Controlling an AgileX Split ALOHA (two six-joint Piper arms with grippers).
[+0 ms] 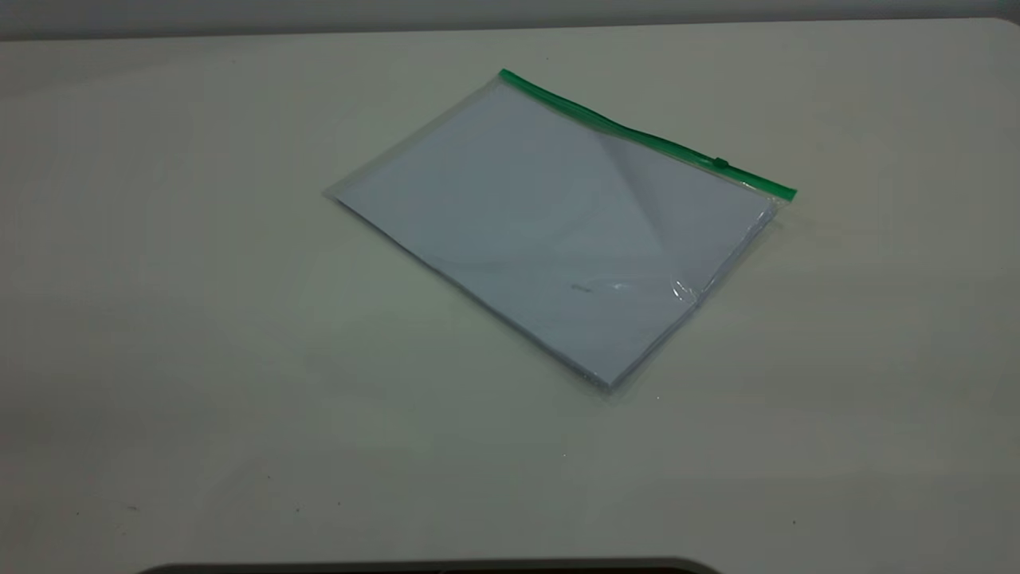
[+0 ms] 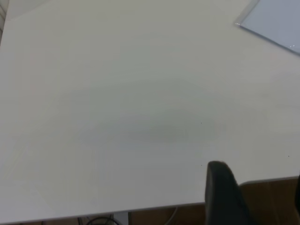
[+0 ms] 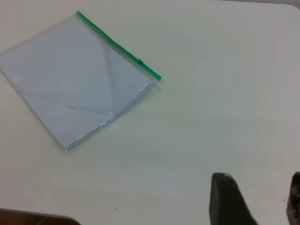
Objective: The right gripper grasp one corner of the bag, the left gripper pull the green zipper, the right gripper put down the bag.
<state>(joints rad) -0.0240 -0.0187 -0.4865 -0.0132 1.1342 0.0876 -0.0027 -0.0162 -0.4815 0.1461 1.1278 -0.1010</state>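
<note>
Bag lay flat on the worktop, well apart from both claws — right claw spread, left claw spread too; green zipper along its far edge — no legible writing.

Only thing sitting on the white table is the flat clear bag, upper centre-right of the exterior frame. Bare tabletop all round it, widest at left and bottom, so every edge looks reachable, green zipper side included.
</note>
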